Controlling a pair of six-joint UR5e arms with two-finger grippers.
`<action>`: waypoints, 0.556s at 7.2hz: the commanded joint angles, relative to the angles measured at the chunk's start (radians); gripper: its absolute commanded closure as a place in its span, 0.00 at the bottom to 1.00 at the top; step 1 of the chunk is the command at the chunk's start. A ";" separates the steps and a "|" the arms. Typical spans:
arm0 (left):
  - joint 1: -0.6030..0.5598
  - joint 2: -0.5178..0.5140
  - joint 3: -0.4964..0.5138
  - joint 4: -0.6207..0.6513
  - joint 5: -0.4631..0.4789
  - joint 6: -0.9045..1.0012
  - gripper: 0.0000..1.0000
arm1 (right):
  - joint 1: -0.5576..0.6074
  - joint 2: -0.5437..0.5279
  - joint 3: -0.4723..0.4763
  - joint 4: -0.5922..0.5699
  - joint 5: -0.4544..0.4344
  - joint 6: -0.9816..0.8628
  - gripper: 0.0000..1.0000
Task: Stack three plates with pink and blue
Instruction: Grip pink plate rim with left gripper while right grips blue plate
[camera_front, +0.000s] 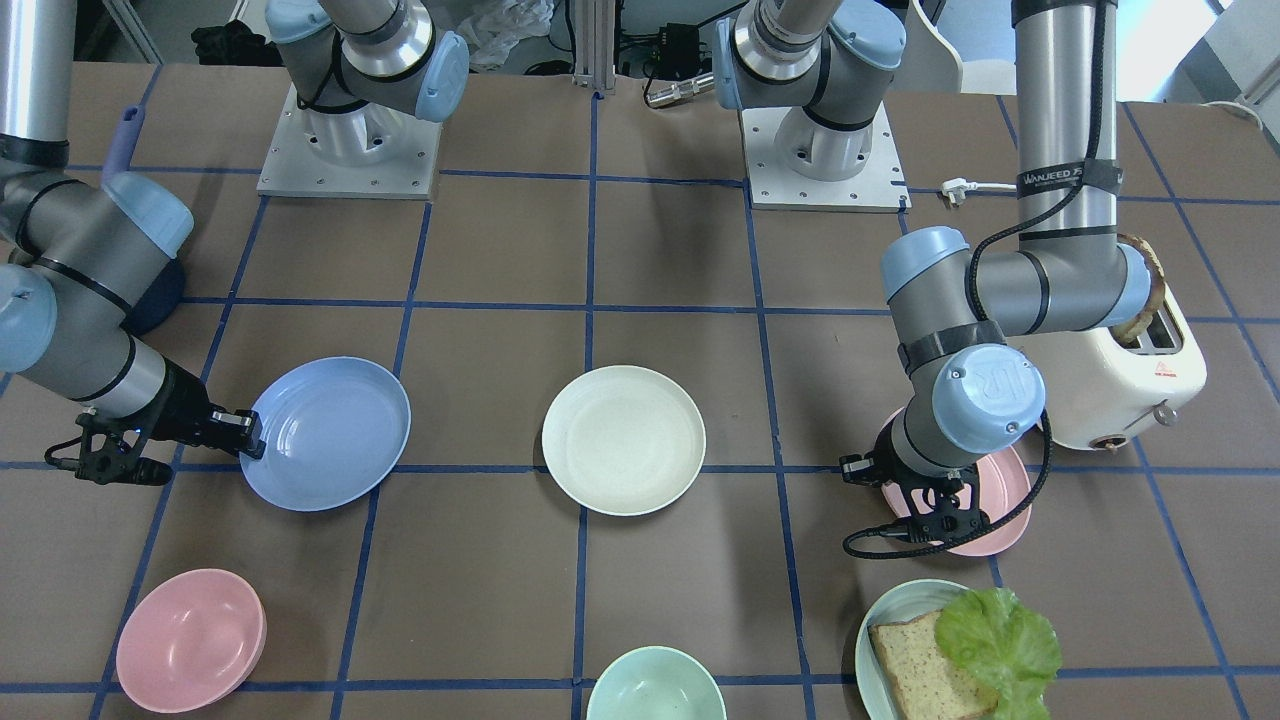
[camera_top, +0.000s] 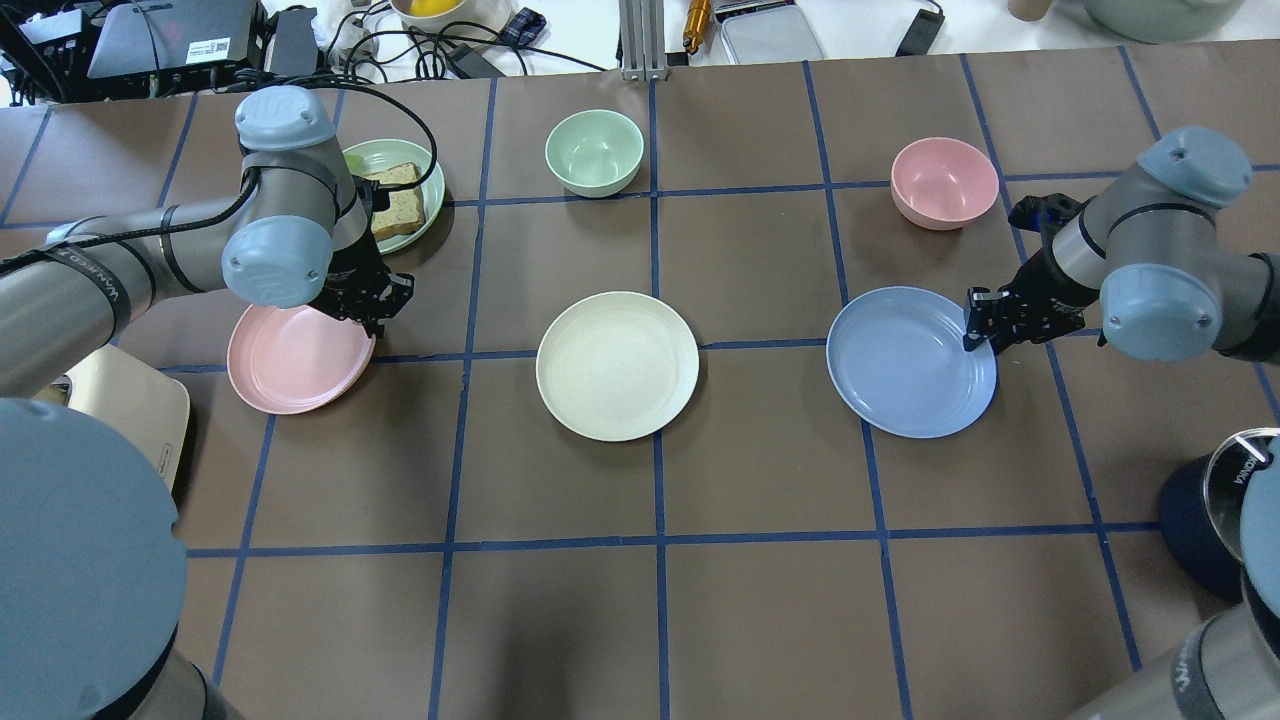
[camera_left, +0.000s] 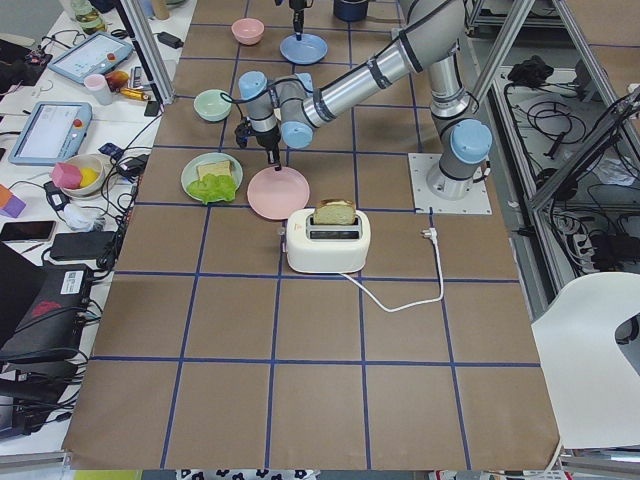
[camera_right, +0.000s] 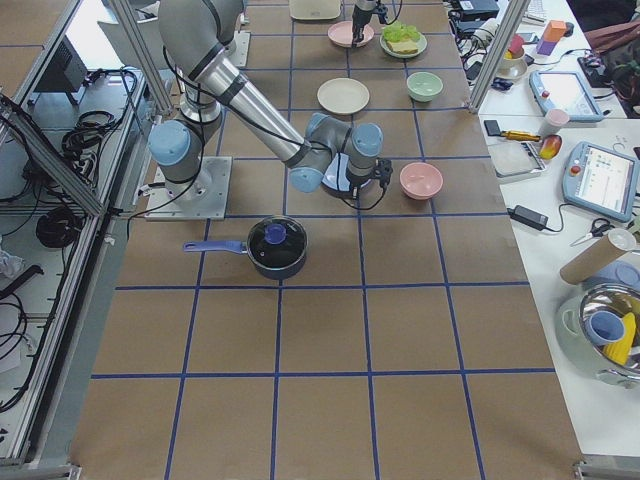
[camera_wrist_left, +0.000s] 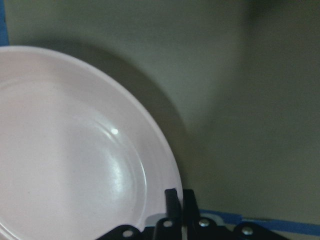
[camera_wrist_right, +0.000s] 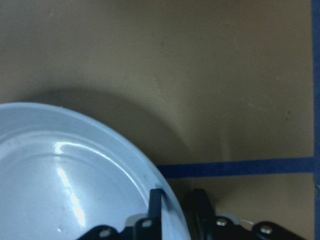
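Clock directions follow the overhead view, with 12 o'clock pointing away from the robot.

You see three plates in a row across the brown table (camera_top: 760, 600). The cream plate (camera_top: 617, 365) lies flat in the middle. The pink plate (camera_top: 290, 365) is at its 9 o'clock and the blue plate (camera_top: 905, 365) at its 3 o'clock. A strip of bare table separates each from the cream one.

The left gripper (camera_top: 378, 308) has its jaws pinched onto the pink plate's rim at about 2 o'clock. The plate casts a shadow beneath its edge, as if raised. The right gripper (camera_top: 985, 318) has its jaws closing over the blue plate's rim at 2 o'clock, one finger inside and one outside. That plate also throws a wide shadow.

Around the edges:
- A teal plate with bread (camera_top: 385, 155) sits just beside the left wrist, at the pink plate's 1 o'clock.
- A toaster (camera_front: 1110, 385) stands near the pink plate's 8 o'clock.
- A green bowl (camera_top: 594, 150) is at the cream plate's 12 o'clock.
- A pink bowl (camera_top: 943, 180) is near the blue plate's 12 o'clock.
- A dark pot (camera_right: 278, 247) stands apart at the blue plate's 4 o'clock.
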 joint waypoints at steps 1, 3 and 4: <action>-0.037 0.052 0.009 -0.048 0.001 -0.036 1.00 | -0.002 -0.008 0.000 0.004 -0.001 -0.017 1.00; -0.100 0.083 0.026 -0.111 -0.009 -0.088 1.00 | -0.002 -0.021 -0.011 0.005 -0.003 -0.020 1.00; -0.162 0.088 0.052 -0.115 -0.007 -0.190 1.00 | -0.002 -0.032 -0.022 0.005 -0.003 -0.020 1.00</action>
